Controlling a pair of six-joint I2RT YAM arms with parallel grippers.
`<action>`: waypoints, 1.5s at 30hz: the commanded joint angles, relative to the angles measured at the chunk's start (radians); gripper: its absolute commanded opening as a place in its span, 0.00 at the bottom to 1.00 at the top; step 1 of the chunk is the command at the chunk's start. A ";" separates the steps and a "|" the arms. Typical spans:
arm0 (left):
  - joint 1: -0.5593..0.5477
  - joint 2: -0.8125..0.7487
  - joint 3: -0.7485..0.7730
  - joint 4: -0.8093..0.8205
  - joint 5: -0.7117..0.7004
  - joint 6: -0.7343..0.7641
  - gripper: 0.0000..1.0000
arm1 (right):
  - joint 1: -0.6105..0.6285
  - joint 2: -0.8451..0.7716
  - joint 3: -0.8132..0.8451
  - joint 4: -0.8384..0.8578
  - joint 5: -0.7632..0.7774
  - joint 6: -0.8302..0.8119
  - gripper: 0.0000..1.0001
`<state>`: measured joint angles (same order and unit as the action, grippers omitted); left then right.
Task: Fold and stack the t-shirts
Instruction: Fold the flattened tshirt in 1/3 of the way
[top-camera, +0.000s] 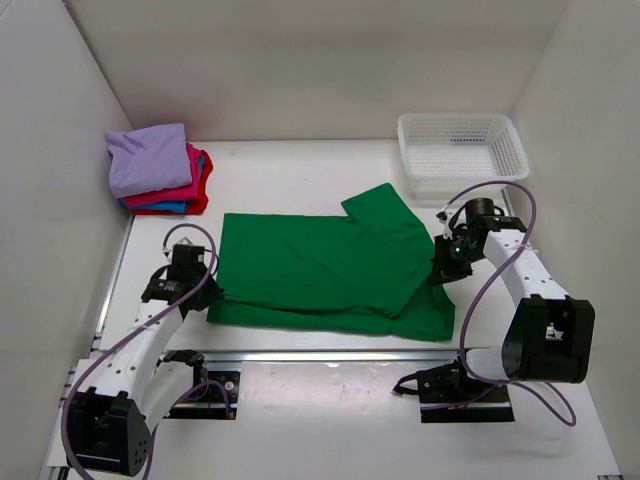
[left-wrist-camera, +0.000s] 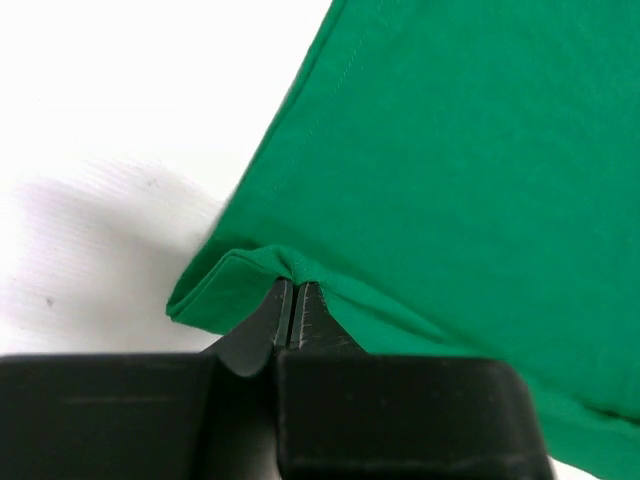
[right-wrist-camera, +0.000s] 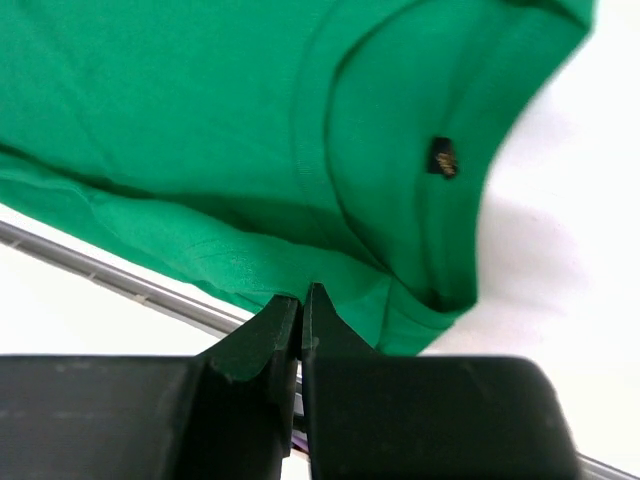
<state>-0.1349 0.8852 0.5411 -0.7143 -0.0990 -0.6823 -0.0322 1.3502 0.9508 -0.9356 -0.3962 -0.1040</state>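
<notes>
A bright green t-shirt (top-camera: 320, 265) lies spread across the middle of the table, with one part folded over on its right half. My left gripper (top-camera: 205, 293) is at the shirt's left edge. In the left wrist view it (left-wrist-camera: 293, 287) is shut, pinching a folded hem of the green cloth (left-wrist-camera: 460, 170). My right gripper (top-camera: 446, 266) is at the shirt's right edge, shut on the fabric (right-wrist-camera: 200, 120) near the collar, where a dark label (right-wrist-camera: 442, 157) shows. Folded t-shirts are stacked at the back left: lavender (top-camera: 150, 158) on top, pink-red (top-camera: 193, 180) and blue (top-camera: 170, 207) beneath.
A white mesh basket (top-camera: 505, 150) stands at the back right, close behind the right arm. White walls enclose the table on the left, back and right. A metal rail (top-camera: 330, 355) runs across the table between the shirt and the arm bases.
</notes>
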 joint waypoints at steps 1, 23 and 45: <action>0.012 -0.005 -0.003 0.050 -0.047 0.015 0.00 | -0.028 0.006 0.020 0.001 0.028 0.015 0.00; 0.049 0.066 -0.047 0.190 -0.027 0.047 0.12 | 0.003 0.122 0.132 0.106 0.082 0.050 0.00; 0.058 0.611 0.474 0.296 -0.044 0.320 0.67 | 0.207 0.246 0.354 0.283 0.329 0.173 0.55</action>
<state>-0.0692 1.3380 0.9028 -0.3897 -0.1322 -0.4465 0.1188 1.5539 1.2041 -0.7593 -0.0864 0.0284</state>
